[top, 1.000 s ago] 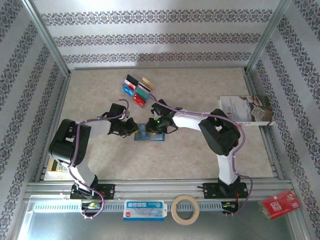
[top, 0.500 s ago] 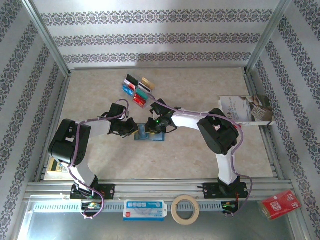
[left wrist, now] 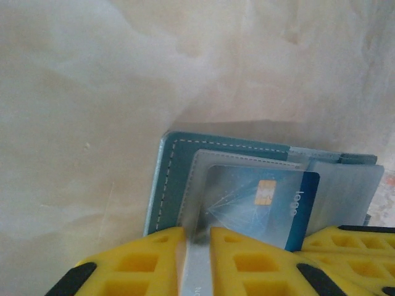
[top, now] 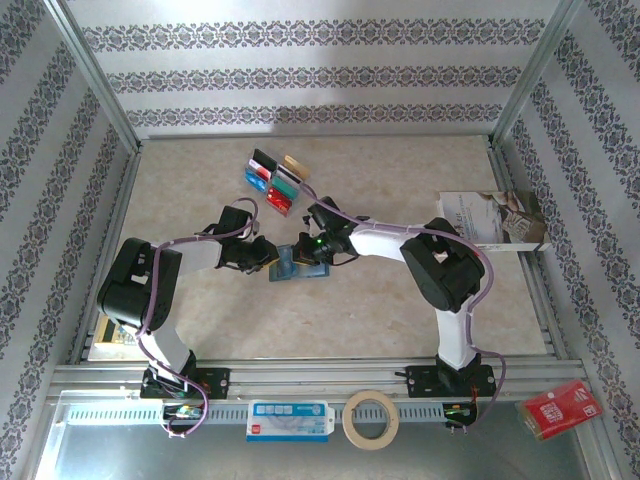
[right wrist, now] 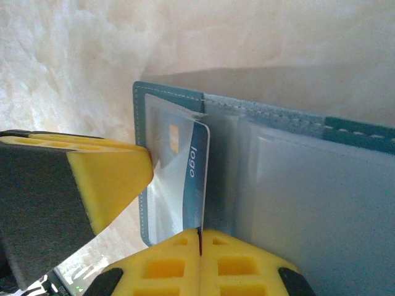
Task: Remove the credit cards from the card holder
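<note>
Mid-table, just ahead of the arm bases, the two grippers meet at the card holder (top: 287,266), which is spread open between them on the pale marbled table (top: 400,320); whether one side is lifted off the surface I cannot tell. The left gripper (left wrist: 196,237) has its yellow fingers close on either side of a grey leaf of the holder. The leaf sits loosely in the narrow gap, so this is not a pinch that anchors the holder. The right gripper (right wrist: 200,237) is clamped tight on the near edge of a blue card (right wrist: 196,163), which stands partly out of its clear pocket. The step in hand looks to be drawing this card free. To do it well, the pull should run straight along the pocket's length so the card slides and does not wedge against the seam. The left fingers should hold firmly enough that the holder does not ride along, without pressing on the card itself. Only a thin edge of the card is gripped, so a slow, even draw seems safer than a jerk. The holder is slate-teal with pale stitching along its rim and clouded clear sleeves inside. The card is blue, with a gold chip and the word "logo" in white. Beyond, toward the far wall, the loose cards (top: 272,178) lie in a tidy cluster of black, blue, red, teal and tan, well apart from the holder.
</note>
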### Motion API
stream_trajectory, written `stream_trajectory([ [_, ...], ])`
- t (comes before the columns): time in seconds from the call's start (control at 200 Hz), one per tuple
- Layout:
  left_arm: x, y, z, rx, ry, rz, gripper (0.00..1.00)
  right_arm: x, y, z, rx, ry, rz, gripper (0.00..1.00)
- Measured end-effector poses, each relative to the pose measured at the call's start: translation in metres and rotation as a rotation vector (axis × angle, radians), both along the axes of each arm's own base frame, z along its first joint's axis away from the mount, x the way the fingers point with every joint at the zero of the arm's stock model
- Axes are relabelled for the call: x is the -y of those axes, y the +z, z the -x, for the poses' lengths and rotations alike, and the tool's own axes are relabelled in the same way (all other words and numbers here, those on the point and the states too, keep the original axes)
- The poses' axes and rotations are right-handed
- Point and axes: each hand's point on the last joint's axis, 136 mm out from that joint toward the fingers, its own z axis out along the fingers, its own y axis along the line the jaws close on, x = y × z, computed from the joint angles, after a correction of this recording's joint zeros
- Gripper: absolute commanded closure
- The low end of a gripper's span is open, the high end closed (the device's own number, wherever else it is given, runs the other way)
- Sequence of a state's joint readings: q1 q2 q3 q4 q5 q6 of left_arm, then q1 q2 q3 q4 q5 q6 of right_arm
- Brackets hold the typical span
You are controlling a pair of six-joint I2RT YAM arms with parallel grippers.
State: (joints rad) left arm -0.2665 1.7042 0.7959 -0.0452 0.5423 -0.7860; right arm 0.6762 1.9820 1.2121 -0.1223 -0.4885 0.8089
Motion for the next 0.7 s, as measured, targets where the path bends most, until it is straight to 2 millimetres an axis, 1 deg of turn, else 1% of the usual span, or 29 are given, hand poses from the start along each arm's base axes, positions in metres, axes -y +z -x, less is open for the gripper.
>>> stream_trajectory([
  [0.255, 0.000, 0.002, 0.000, 0.004, -0.001, -0.001, 0.74, 0.015, 0.006, -0.001, 0.008, -0.027, -0.005, 1.00],
  [0.48, 0.000, 0.003, 0.000, 0.002, -0.014, -0.011, 0.74, 0.020, 0.010, 0.002, 0.025, -0.034, -0.006, 1.00],
  [0.62, -0.001, 0.003, 0.002, 0.000, -0.019, -0.016, 0.71, 0.034, 0.016, 0.005, 0.071, -0.061, 0.000, 1.00],
  [0.699, -0.001, 0.004, 0.002, 0.003, -0.020, -0.015, 0.68, 0.040, 0.023, 0.004, 0.103, -0.078, -0.011, 1.00],
])
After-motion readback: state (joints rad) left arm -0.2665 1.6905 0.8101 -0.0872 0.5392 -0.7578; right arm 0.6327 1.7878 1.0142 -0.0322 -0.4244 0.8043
